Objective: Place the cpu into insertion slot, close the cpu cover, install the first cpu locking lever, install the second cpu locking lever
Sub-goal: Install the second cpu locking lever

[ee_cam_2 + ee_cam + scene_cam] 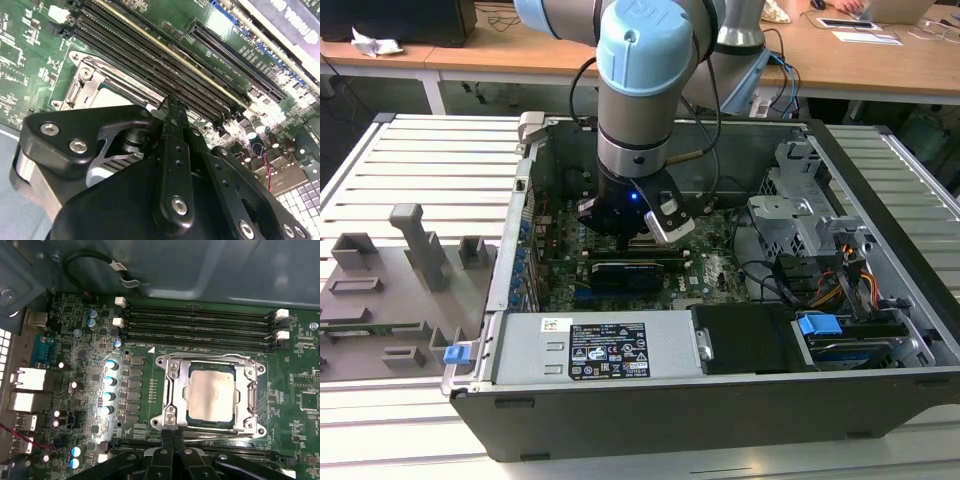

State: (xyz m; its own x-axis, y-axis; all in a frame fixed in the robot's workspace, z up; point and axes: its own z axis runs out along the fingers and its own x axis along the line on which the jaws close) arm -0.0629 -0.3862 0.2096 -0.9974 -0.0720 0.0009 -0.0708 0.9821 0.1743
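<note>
One grey-and-blue robot arm [638, 100] reaches down into the open metal computer case [720, 400], its black gripper [625, 232] hanging low over the green motherboard [715, 270] in the exterior view. In the first wrist view the two black fingertips [167, 437] stand pressed together, with nothing between them, right at one edge of the silvery square cpu cover [175, 385]. That cover lies flat over the dark square insertion slot [211, 422], and the dull silver-grey square cpu [210, 392] sits in the slot, its face showing through the cover's open centre. Long black memory slots [200, 320] run along the far side of the socket from the gripper, and more run just beside the fingertips. In the second wrist view the gripper [172, 107] ends beside the cover [87, 82], touching or nearly touching the board; which cannot be told.
</note>
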